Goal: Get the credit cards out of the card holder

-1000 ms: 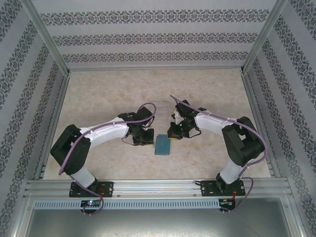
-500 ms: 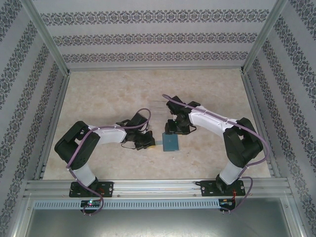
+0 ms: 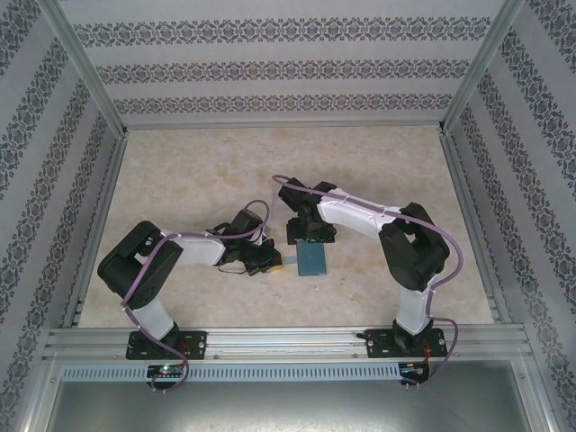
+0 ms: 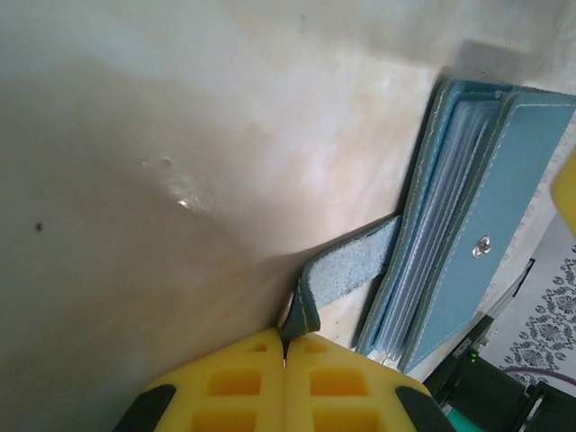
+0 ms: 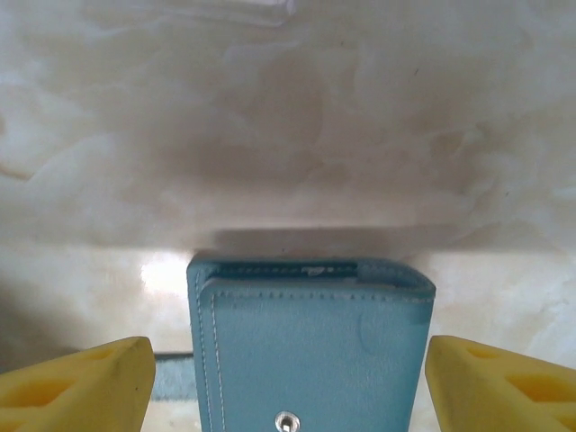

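Note:
The teal card holder [image 3: 312, 259] lies closed and flat on the table between the two arms. My left gripper [image 3: 270, 261] is at its left side, shut on the holder's little side tab [image 4: 351, 270]; the yellow fingertips [image 4: 234, 387] press together on the tab's end. Pale sleeve edges show between the covers [image 4: 441, 207]. My right gripper [image 3: 306, 236] hovers over the holder's far end, open, with one yellow finger [image 5: 81, 382] on each side of the holder [image 5: 310, 351] and apart from it. The credit cards are hidden inside.
A clear plastic edge [image 5: 234, 11] lies on the beige marble-look table [image 3: 207, 171] beyond the holder. Patterned walls and metal rails [image 3: 99, 207] close in the table on three sides. The arm bases stand at the near rail.
My right gripper has opened wide and swung left over the holder's far end. The holder slid slightly right. My left arm moved down and stays shut on the tab.

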Controlling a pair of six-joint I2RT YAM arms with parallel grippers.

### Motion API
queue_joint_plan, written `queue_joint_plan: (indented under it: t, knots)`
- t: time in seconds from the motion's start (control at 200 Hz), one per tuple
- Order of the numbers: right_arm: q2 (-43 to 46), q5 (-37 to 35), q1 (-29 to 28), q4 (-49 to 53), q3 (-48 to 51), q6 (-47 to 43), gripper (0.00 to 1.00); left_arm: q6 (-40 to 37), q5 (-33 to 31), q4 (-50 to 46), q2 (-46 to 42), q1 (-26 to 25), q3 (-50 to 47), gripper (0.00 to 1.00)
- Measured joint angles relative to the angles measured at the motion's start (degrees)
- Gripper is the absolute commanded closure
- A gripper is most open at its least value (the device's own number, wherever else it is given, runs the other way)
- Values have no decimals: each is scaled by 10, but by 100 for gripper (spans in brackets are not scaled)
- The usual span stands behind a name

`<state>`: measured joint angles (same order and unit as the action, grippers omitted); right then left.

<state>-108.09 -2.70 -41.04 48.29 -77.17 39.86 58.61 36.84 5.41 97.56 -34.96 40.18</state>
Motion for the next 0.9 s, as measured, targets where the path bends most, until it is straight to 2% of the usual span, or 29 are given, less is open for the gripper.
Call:
queue_joint_plan:
  t: [0.31,0.899]
  knots:
    - [-46,-27,0,10,-37,5,21,0,5,2,1,3,-1,99]
    - [-50,-44,0,39,-38,3,25,0,9,2,2,6,-1,100]
